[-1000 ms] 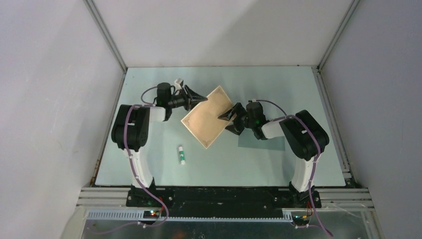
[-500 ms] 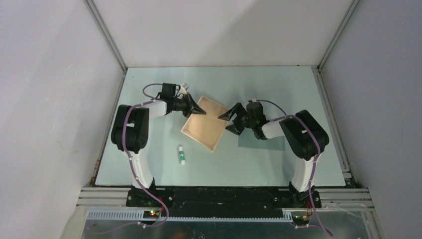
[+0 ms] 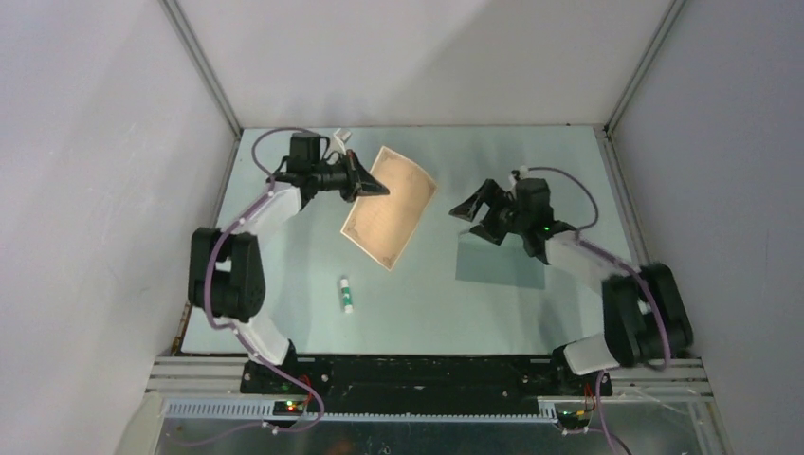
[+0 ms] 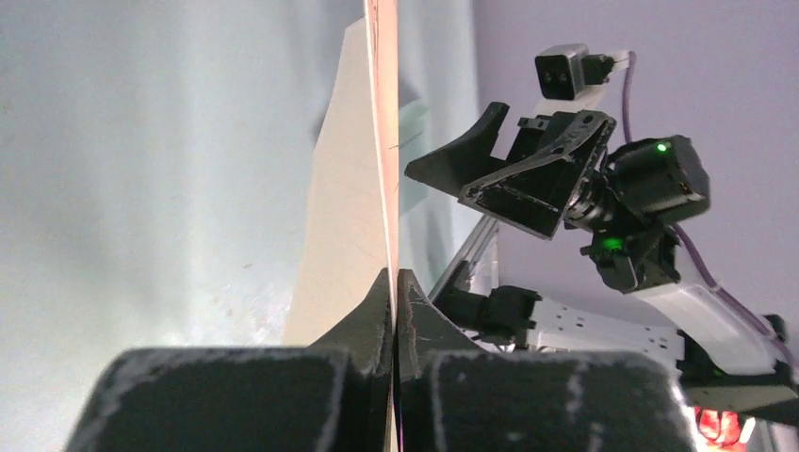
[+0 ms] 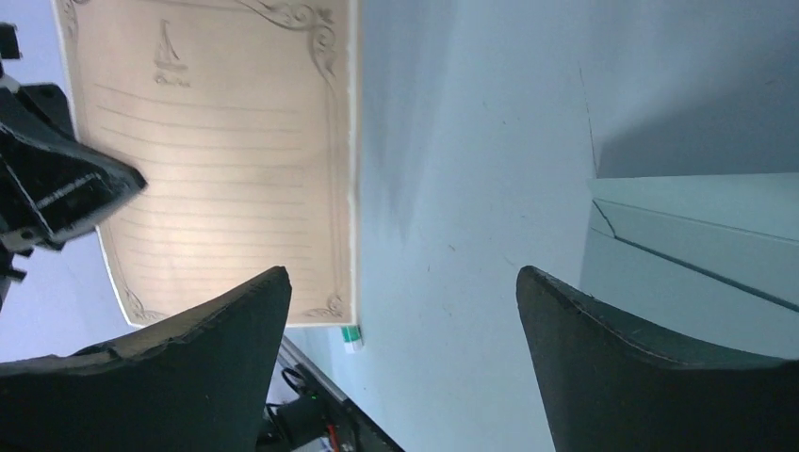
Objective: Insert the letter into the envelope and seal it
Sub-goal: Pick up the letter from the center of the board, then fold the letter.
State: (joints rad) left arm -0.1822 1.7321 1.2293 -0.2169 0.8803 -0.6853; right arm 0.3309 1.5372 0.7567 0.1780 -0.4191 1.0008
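Observation:
The letter, a tan sheet with a brown ornamental border, hangs tilted above the table at centre left. My left gripper is shut on its upper left edge; in the left wrist view the letter runs edge-on out from between the closed fingertips. The teal-grey envelope lies flat on the table at centre right. My right gripper is open and empty, raised between the letter and the envelope. The right wrist view shows the letter at left and the envelope at right.
A small white stick with a green band lies on the pale green table below the letter. Grey walls and metal rails enclose the table on the left, right and back.
My left gripper closed on the letter and carried it up and back. The right gripper opened wider and pulled away to the right.

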